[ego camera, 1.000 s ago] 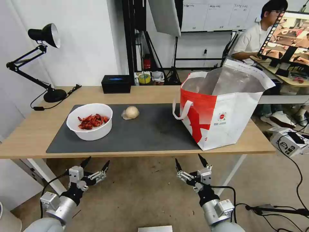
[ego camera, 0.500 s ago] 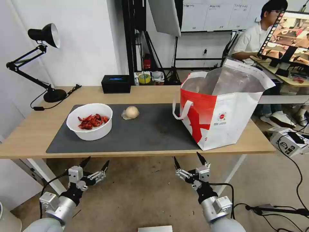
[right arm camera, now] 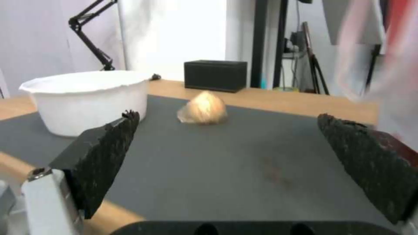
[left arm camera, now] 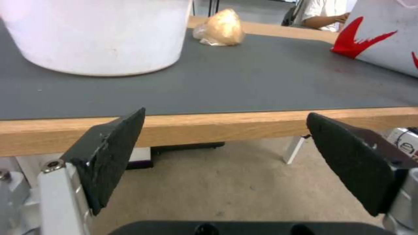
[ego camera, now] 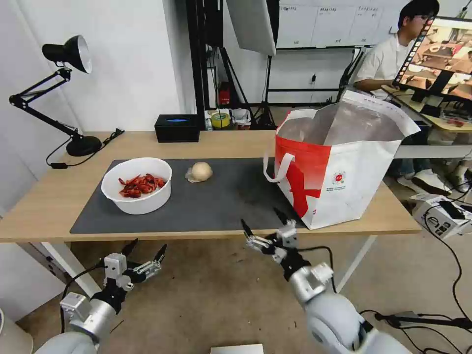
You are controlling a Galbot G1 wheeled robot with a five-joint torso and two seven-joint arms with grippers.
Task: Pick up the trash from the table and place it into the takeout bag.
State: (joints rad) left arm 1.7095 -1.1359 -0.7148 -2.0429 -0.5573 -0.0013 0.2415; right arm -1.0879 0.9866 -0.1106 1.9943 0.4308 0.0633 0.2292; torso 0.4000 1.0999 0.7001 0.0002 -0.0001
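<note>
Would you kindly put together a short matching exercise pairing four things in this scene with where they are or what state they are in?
Things:
1. white bowl
2. bun
3. takeout bag
4. right gripper

Places or states:
A. open and empty, at the table's front edge
B. standing open at the mat's right end
C. holds red shells, on the mat's left part
D. on the mat, between bowl and bag, towards the far edge

Pairs: 1-C, 2-D, 3-B, 4-A
</note>
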